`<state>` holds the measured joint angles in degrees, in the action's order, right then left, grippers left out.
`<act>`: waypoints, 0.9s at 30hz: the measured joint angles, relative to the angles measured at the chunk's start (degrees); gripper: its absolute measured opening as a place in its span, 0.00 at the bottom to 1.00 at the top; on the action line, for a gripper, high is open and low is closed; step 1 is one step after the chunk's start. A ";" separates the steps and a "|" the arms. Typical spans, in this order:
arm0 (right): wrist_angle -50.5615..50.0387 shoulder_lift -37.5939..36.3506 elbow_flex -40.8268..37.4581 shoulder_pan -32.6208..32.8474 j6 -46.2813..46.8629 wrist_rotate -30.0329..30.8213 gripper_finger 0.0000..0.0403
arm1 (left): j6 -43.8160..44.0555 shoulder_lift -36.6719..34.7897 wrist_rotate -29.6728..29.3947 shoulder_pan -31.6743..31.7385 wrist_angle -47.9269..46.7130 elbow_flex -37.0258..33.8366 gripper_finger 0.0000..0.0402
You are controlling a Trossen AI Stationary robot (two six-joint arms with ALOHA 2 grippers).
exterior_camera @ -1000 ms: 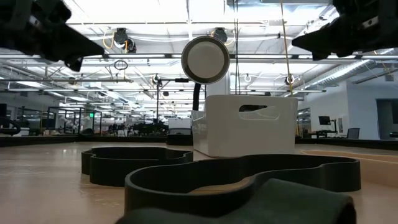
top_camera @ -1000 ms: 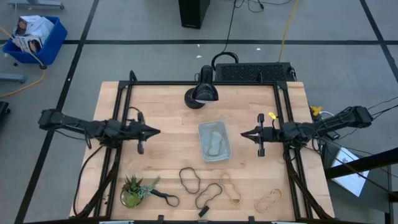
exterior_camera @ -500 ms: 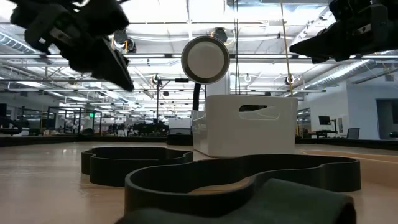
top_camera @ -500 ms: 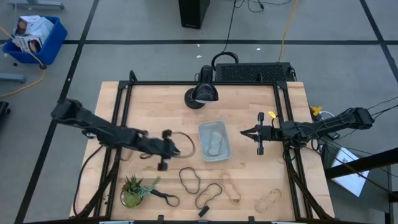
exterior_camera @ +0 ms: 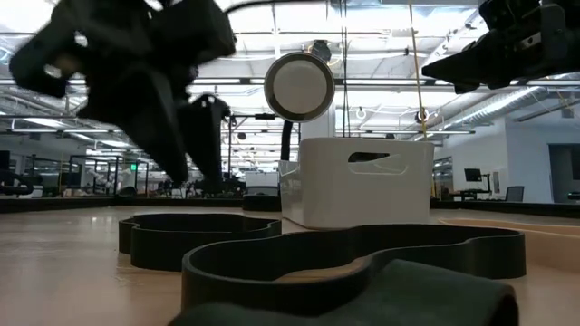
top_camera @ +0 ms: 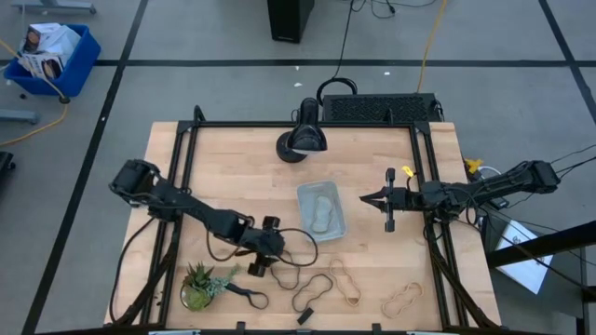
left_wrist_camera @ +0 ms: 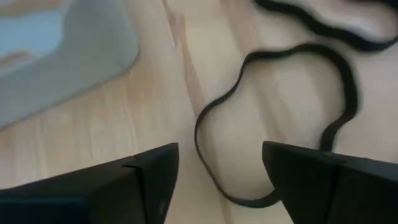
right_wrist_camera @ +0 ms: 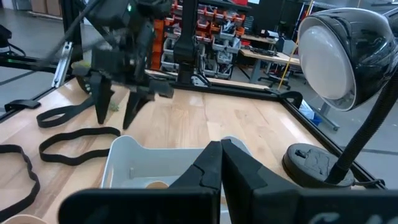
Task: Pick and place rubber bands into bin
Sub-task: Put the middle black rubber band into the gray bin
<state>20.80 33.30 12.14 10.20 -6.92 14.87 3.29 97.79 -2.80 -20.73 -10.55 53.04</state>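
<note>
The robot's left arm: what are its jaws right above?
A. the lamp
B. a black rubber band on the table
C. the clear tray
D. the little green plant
B: in the left wrist view the open jaws of the left gripper straddle a black rubber band lying on the wooden table, with the clear tray off to one side.
</note>
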 joint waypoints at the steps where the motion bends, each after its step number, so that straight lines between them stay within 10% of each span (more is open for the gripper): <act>1: 0.00 -0.02 0.00 0.00 0.00 0.00 0.00 | -0.02 0.86 -0.14 0.18 0.20 0.00 0.61; 12: -0.07 0.13 0.00 0.00 0.22 0.02 0.00 | 1.01 6.97 1.07 2.55 0.64 0.24 0.56; 23: -0.08 0.14 0.00 0.00 0.22 0.02 0.00 | -3.33 5.69 5.46 2.71 0.12 0.03 0.05; 27: 0.82 0.11 -0.49 0.00 0.22 0.02 0.00 | -8.10 1.92 5.06 2.46 -2.36 -0.37 0.03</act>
<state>21.62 33.41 11.65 10.20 -6.70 14.90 -4.81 99.71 2.27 -18.27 -12.91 52.66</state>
